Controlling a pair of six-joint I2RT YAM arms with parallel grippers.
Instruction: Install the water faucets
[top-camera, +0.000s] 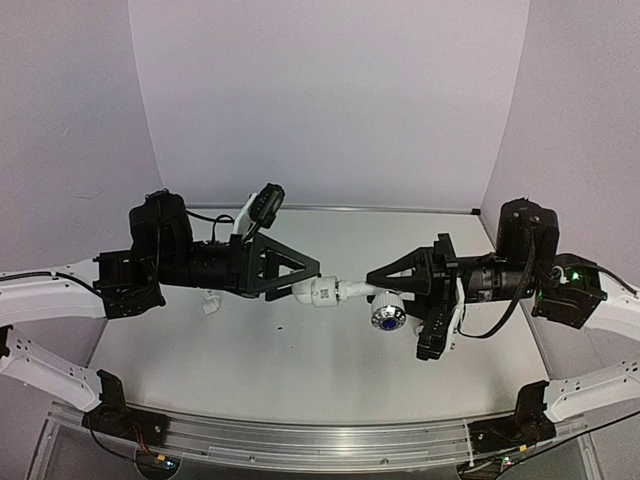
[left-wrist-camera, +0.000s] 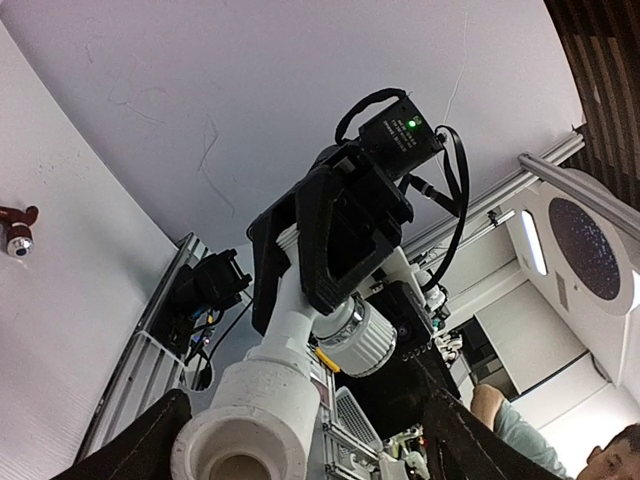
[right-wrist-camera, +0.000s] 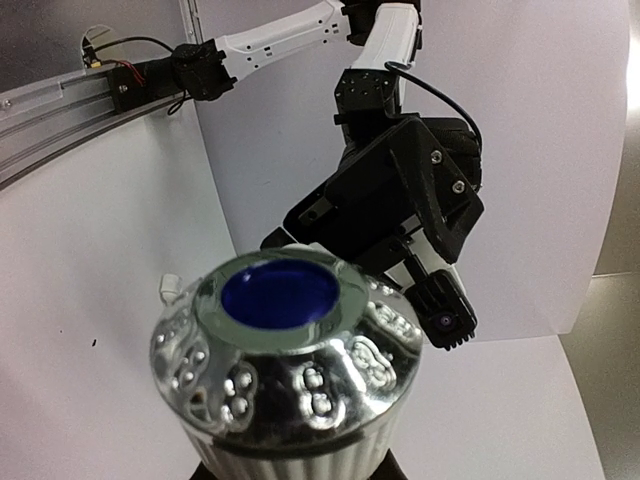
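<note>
2 jaws of right gripper (top-camera: 373, 281) clamp the water faucet (top-camera: 387, 314); left gripper (top-camera: 306, 286), jaws apart, surrounds white fitting (top-camera: 326, 293).

White faucet (top-camera: 383, 305) midair, horiz., blue knob

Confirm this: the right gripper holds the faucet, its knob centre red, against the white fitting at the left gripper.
The knob centre is blue, not red; the right wrist view shows it. The right gripper does hold the faucet against the white fitting at the left gripper.
</note>
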